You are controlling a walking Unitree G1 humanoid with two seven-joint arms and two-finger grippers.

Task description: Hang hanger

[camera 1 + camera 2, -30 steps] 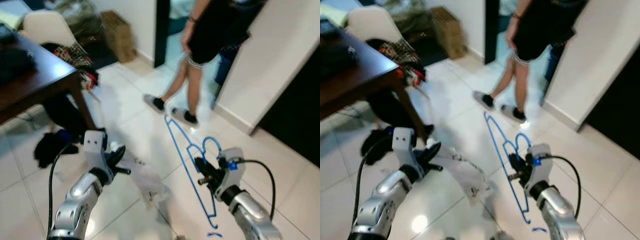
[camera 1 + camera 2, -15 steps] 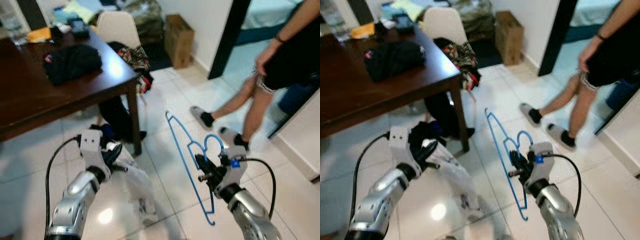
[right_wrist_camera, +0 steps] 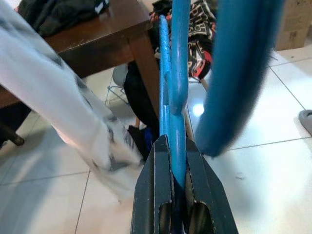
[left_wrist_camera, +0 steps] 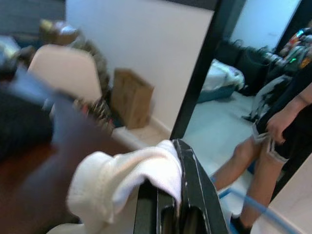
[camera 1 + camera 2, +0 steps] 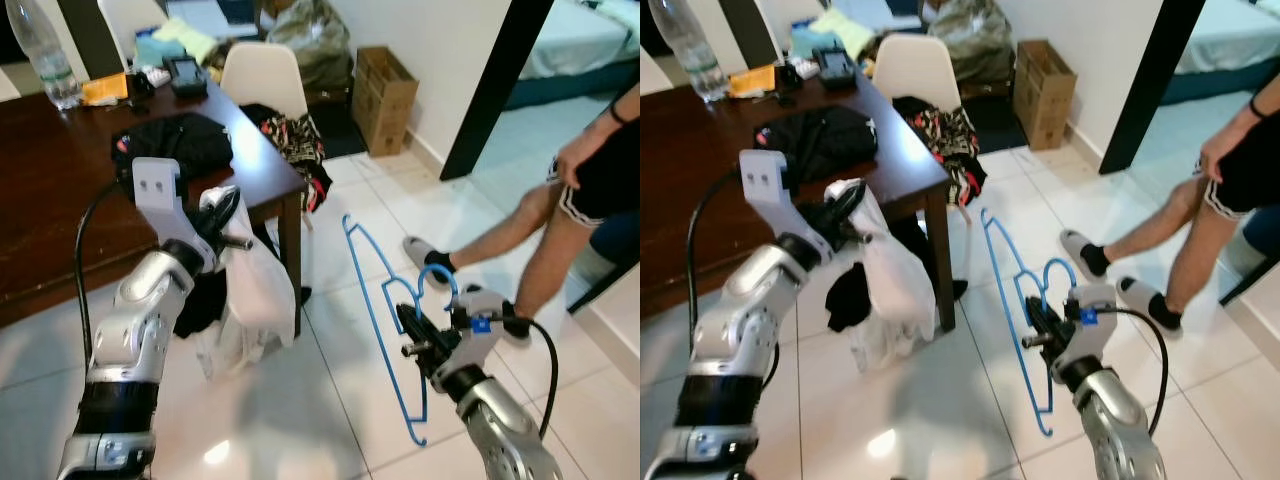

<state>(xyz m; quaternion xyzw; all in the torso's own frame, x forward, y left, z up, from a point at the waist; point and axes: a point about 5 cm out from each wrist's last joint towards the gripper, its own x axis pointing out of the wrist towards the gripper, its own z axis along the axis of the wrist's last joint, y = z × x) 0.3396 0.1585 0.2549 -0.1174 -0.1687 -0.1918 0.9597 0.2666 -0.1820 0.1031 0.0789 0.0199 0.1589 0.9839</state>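
Note:
My right gripper (image 5: 412, 330) is shut on a blue wire hanger (image 5: 375, 315), held upright over the tiled floor; the hanger (image 3: 171, 92) runs between the black fingers (image 3: 152, 190) in the right wrist view. My left gripper (image 5: 222, 218) is raised beside the dark wooden table (image 5: 60, 200) and is shut on a white garment (image 5: 250, 290) that hangs down from it. The white cloth (image 4: 122, 180) drapes over the fingers (image 4: 192, 190) in the left wrist view.
A person's legs (image 5: 520, 240) stand by the doorway at right. A white chair (image 5: 262, 78) with patterned clothes (image 5: 295, 140), a cardboard box (image 5: 385, 95), a black garment (image 5: 170, 140) and a bottle (image 5: 40, 55) on the table lie ahead.
My left gripper has risen higher beside the table, with the white garment still hanging from it. The camera has tilted up and turned left. The right gripper holds the hanger as before.

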